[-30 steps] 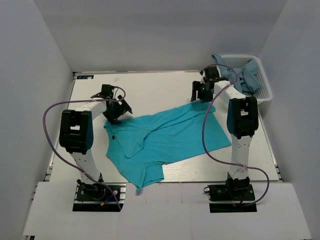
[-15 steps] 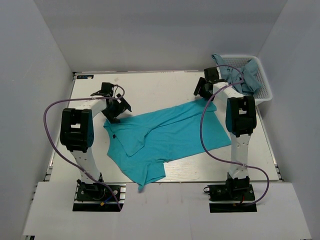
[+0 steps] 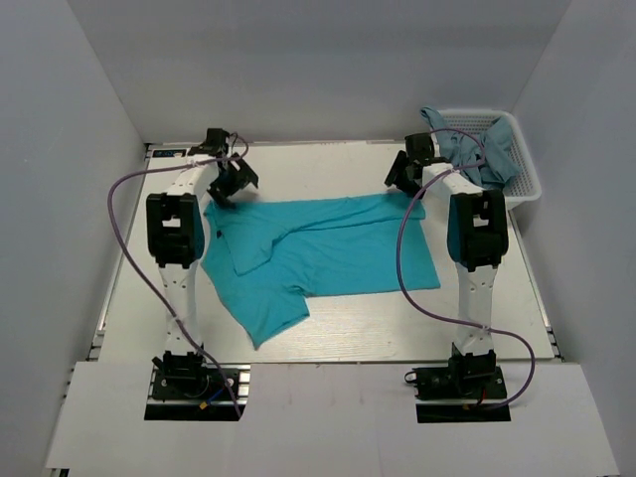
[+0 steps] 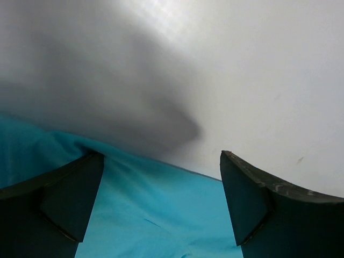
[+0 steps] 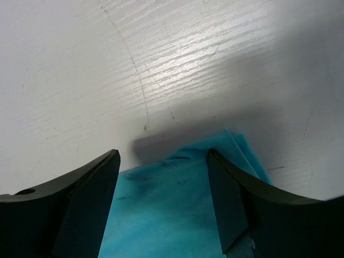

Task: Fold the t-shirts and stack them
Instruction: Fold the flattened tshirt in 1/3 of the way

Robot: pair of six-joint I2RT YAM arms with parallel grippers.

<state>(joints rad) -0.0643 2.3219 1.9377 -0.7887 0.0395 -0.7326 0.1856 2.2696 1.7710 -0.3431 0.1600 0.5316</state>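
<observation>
Two claws sit at the far edge of your turquoise t-shirt [image 3: 328, 248] | left claw [image 3: 229, 182] at 10 o'clock on the table [image 3: 318, 169], jaws wide apart over the shirt's corner | right claw [image 3: 401, 177] at 1 o'clock, jaws apart, shirt corner between them | shirt spread mid-table, creased | grey-blue t-shirts [image 3: 475, 149] heaped in white lattice basket [image 3: 528, 186] at 2 o'clock

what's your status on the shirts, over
Left end effector open over turquoise t-shirt, far left edge. Right end effector open at its far right corner. Shirt lies spread, not stacked. Grey-blue shirts in white basket, clear of both.
</observation>
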